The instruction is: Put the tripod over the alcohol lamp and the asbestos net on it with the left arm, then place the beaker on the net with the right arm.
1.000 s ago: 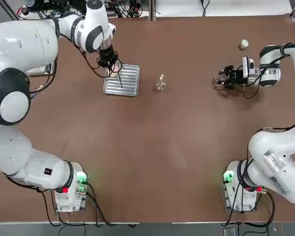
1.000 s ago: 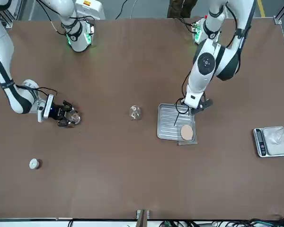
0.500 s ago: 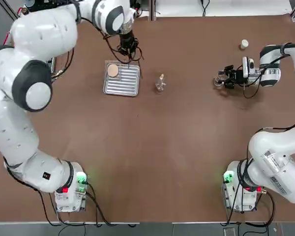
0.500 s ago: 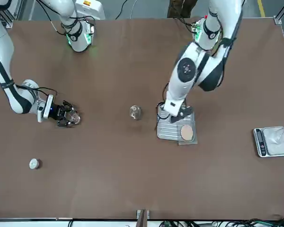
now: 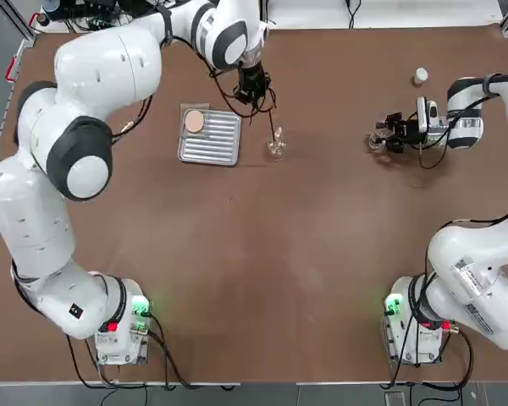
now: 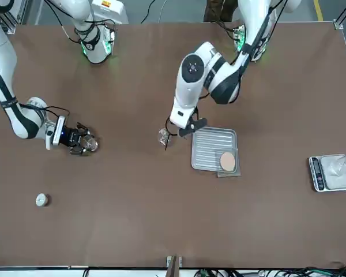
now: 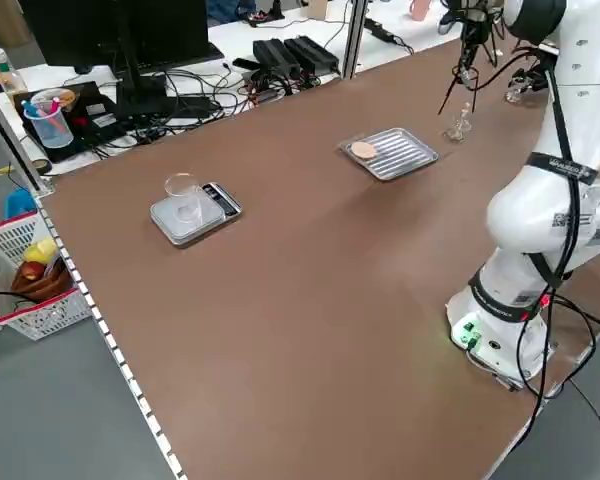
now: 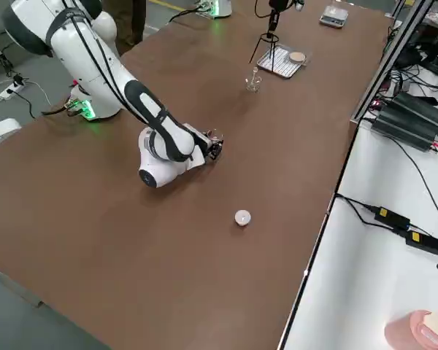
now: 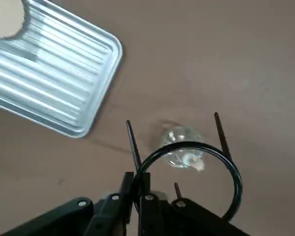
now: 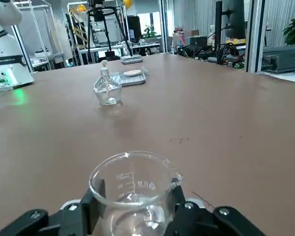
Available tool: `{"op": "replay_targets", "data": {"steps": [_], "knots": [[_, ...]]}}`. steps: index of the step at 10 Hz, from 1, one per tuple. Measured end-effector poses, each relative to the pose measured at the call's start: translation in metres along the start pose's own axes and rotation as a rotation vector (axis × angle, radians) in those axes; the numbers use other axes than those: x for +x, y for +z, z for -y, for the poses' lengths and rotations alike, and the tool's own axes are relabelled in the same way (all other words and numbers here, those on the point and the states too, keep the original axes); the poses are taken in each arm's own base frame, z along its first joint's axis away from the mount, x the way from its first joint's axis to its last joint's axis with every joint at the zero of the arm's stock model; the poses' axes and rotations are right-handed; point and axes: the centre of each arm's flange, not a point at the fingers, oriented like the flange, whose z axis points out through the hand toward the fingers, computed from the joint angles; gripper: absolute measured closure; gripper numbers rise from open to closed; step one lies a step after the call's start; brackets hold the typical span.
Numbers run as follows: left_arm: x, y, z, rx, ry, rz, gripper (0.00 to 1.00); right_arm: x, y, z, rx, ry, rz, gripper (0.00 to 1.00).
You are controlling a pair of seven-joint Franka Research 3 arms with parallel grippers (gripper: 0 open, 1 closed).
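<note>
The brown bench [image 5: 237, 254] spreads wide under both arms; a dark monitor [image 7: 130, 30] and many cables stand on a white desk [image 7: 370, 40] beyond it, and a person's legs [image 6: 222, 10] are seen at the robot's side of it. I take the ribbed metal tray [image 5: 210, 148] as the landmark, and I give the sides as the robot has them; on its far left corner lies the asbestos net [image 6: 228, 163], with the round tan centre upward, and the grey edge goes a little out over the tray's rim. Just to the right of the tray, the alcohol lamp [image 5: 277, 145] stands upright on the bench; the left tool [image 5: 256, 95] is in the air on the right of the tray, near this lamp, and it is pinching the tripod [image 9: 187, 144] by its ring, with the legs free; in the left wrist view the lamp shows partly behind the ring. Well apart to the right of the tray is the right tool [image 5: 391, 134]; it is pinching the beaker [image 10: 135, 191] between its two fingers, with the glass mouth visible in its wrist view. Farther right than the tray, and beyond the right tool, stands a white capped cylinder [image 5: 420, 76]; to the left of the tray there is a scale [image 6: 333, 172] with a clear glass cup [image 7: 186, 192] on it.
</note>
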Motion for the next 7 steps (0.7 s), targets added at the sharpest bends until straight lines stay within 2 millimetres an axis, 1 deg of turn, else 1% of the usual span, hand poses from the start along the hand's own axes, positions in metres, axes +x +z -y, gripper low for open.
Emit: {"op": "replay_targets", "data": {"steps": [1,4,5,7], "knots": [[-0.009,0.004,-0.008,-0.001,-0.002,0.004,0.92,0.0,0.0,0.0,0.0,0.002,0.0,0.41],[-0.027,0.033,-0.029,0.013,-0.009,0.024,0.92,0.0,0.0,0.0,-0.001,0.003,0.0,0.41],[-0.027,0.047,-0.035,0.022,-0.012,0.024,0.92,0.0,-0.001,0.0,-0.001,0.003,0.0,0.41],[-0.02,0.073,-0.041,0.029,-0.02,-0.006,0.92,0.0,-0.001,0.0,-0.002,0.003,0.0,0.41]]}}
